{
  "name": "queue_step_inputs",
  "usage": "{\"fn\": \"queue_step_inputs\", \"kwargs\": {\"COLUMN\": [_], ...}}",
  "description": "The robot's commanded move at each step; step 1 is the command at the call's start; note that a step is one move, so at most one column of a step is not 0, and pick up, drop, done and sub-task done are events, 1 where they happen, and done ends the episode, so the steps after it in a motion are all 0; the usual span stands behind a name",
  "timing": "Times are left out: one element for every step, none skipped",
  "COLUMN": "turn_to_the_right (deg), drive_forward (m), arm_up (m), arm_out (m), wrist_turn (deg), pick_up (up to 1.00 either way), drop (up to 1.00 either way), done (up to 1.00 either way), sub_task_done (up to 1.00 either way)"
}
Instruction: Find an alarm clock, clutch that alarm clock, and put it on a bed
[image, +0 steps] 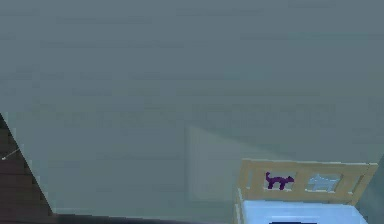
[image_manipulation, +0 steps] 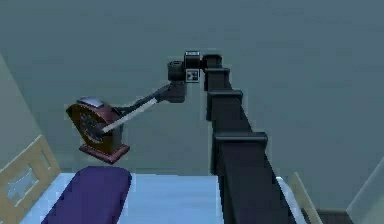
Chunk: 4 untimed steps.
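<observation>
Alarm clock (image_manipulation: 92, 124) hangs from the gripper (image_manipulation: 122, 118) — above the bed (image_manipulation: 170, 196).

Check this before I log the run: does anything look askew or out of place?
Only the alarm clock: it hangs tilted at the gripper's far end, clear of the bed below, so it is held, not yet set down. Nothing looks spilled or damaged.

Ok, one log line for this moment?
gripper: holds alarm clock | alarm clock: hanging clear above bed | placed on bed: not yet
</observation>
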Motion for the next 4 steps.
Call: {"fn": "queue_step_inputs", "kwargs": {"turn_to_the_right": [0.0, 0.0, 0.0, 0.0], "drive_forward": [0.00, 0.00, 0.00, 0.00], "arm_up": [0.00, 0.00, -0.40, -0.32], "arm_out": [0.00, 0.00, 0.00, 0.00], "wrist_turn": [45.0, 21.0, 0.0, 0.0], "pick_up": [0.00, 0.00, 0.00, 0.00], "drop": [0.00, 0.00, 0.00, 0.00], "done": [0.00, 0.00, 0.00, 0.00], "sub_task_done": [0.00, 0.00, 0.00, 0.00]}}
